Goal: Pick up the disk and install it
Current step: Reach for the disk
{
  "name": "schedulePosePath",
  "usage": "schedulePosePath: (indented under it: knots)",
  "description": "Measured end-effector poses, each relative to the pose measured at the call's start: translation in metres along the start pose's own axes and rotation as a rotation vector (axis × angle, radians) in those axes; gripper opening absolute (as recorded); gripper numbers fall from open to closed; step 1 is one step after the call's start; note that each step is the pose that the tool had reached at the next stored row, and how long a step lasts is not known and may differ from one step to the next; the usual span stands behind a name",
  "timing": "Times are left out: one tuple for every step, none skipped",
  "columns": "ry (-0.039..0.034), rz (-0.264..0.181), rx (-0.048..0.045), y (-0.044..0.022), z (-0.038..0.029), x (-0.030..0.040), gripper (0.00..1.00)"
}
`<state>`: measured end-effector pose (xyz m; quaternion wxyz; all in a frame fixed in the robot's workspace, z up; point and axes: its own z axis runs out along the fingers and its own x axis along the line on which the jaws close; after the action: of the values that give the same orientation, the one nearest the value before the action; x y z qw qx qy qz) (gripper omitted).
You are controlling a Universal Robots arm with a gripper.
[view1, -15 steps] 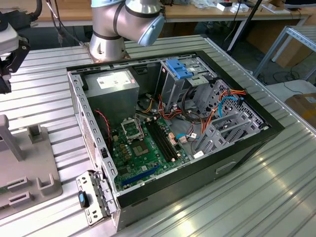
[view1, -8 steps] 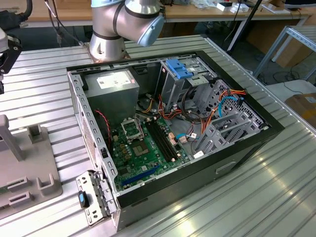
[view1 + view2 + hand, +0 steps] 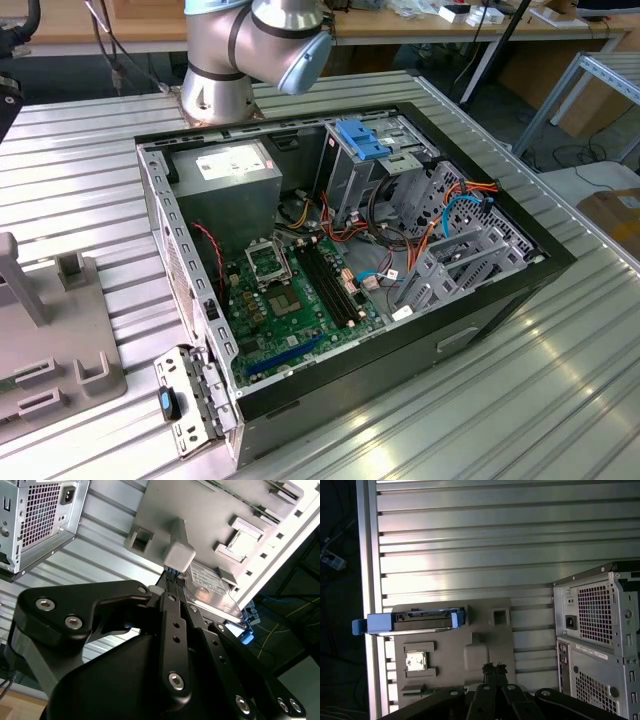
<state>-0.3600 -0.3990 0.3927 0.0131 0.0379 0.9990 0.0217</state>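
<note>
The disk (image 3: pixel 410 621) stands on its edge in a slot of a grey fixture plate (image 3: pixel 485 645), with its bright blue bracket around it. In the second wrist view the disk (image 3: pixel 215 587) shows its white label beyond a white block of the fixture plate (image 3: pixel 200 510). My gripper (image 3: pixel 493 668) hangs over the fixture plate, off to one side of the disk and apart from it. Its two black fingers are together with nothing between them. The gripper (image 3: pixel 172 577) points at the plate near the white block.
An open computer case (image 3: pixel 350 250) lies on the ribbed metal table (image 3: pixel 520 400), with a motherboard, cables and a blue drive bay part (image 3: pixel 360 135) inside. The case's rear (image 3: pixel 600 640) stands close beside the fixture plate (image 3: pixel 60 340). The table edge (image 3: pixel 367 555) runs just behind the disk.
</note>
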Motion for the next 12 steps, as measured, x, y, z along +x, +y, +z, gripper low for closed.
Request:
schedulePosePath:
  knots:
    - [0.0001, 0.000, 0.0000, 0.0000, 0.0000, 0.0006, 0.11]
    - [0.0000, 0.000, 0.0000, -0.0001, 0.0000, 0.0008, 0.11]
    - [0.0000, 0.000, 0.0000, -0.0001, 0.0000, 0.0010, 0.11]
    - [0.0001, 0.000, 0.0000, -0.0001, -0.0001, 0.0015, 0.11]
    - [0.0001, 0.000, 0.0000, -0.0001, -0.0001, 0.0018, 0.11]
    - [0.0000, 0.000, 0.0000, -0.0002, -0.0001, 0.0021, 0.11]
    - [0.0000, 0.000, 0.0000, -0.0002, -0.0001, 0.0026, 0.11]
    - [0.0000, 0.000, 0.0000, -0.0002, -0.0001, 0.0031, 0.11]
    - [0.0000, 0.000, 0.0000, -0.0002, -0.0001, 0.0034, 0.11]
    - [0.0000, 0.000, 0.0000, -0.0003, -0.0001, 0.0037, 0.11]
    - [0.0000, 0.000, 0.0000, -0.0003, -0.0001, 0.0040, 0.11]
    - [0.0000, 0.000, 0.0000, -0.0003, -0.0001, 0.0043, 0.11]
